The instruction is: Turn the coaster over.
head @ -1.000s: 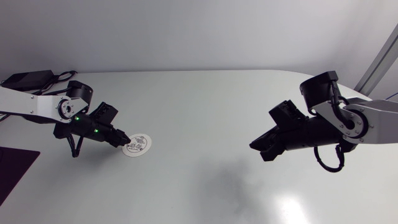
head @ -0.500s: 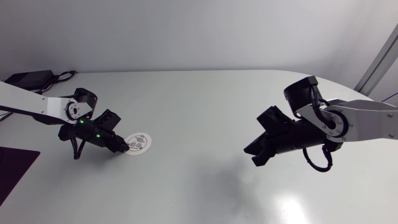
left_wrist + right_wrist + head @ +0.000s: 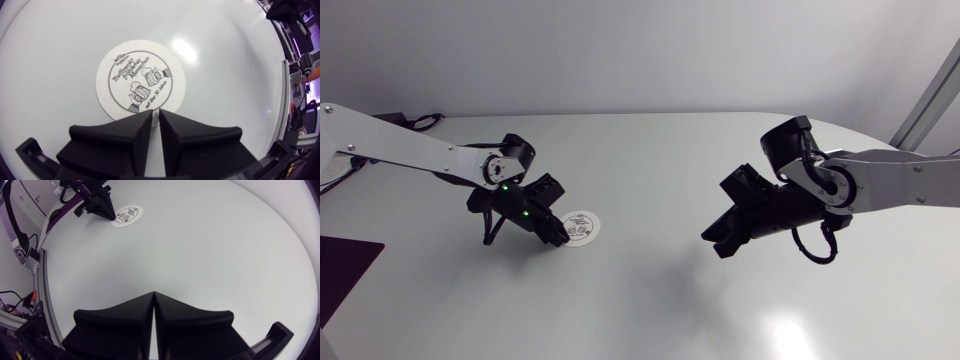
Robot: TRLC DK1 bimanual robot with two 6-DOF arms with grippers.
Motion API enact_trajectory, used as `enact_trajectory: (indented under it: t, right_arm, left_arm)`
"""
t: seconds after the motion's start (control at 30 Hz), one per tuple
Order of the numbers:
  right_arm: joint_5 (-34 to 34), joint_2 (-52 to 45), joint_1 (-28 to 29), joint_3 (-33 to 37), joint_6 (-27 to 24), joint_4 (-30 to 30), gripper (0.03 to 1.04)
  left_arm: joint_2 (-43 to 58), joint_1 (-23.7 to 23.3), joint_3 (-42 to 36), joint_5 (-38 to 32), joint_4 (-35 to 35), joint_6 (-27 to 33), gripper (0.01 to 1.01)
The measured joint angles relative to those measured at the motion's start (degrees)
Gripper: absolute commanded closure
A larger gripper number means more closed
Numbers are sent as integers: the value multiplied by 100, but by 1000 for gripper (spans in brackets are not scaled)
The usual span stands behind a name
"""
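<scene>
Left gripper (image 3: 155, 114) – fingers nearly together, gripping nothing – tips at the near rim of the coaster (image 3: 141, 80), which lies flat just ahead, print up. Right gripper (image 3: 154, 296) closed, well apart.

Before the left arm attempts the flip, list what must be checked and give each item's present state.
1. Coaster on the table, printed face up, not yet turned: ok.
2. Left pincer at the coaster's near edge: ok.
3. Coaster held from two sides: not ok; the fingers stand almost together, tips only at its rim.
4. Coaster's near edge raised off the table: not ok.
5. Right pincer clear of the coaster: ok; it is shut and well apart across the table.
</scene>
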State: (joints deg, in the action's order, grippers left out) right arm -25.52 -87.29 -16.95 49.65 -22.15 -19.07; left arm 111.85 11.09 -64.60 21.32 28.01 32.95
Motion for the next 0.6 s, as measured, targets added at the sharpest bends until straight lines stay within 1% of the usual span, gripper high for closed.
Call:
enact_trajectory:
  t: [0.1, 0.2, 0.3, 0.47, 0.53, 0.6]
  right_arm:
    - [0, -269, -76, 190, 2, 0, 1020]
    - [0, -511, -111, 380, 2, 2, 1018]
    - [2, -654, -131, 522, 2, 2, 1018]
    - [20, -861, -308, 785, 4, 4, 1018]
    - [44, -962, -400, 859, 7, 9, 1020]
    - [114, -1036, -487, 890, 11, 9, 1018]
  left_arm:
    - [57, 299, -107, 87, 76, -87, 880]
    - [28, 391, -166, 223, 103, -131, 875]
    - [-98, 168, -175, 254, 118, -146, 867]
    - [-208, -549, -227, 247, 116, -48, 854]
    - [-203, -704, -227, 249, 118, 35, 854]
    - [-201, -726, -227, 249, 118, 70, 854]
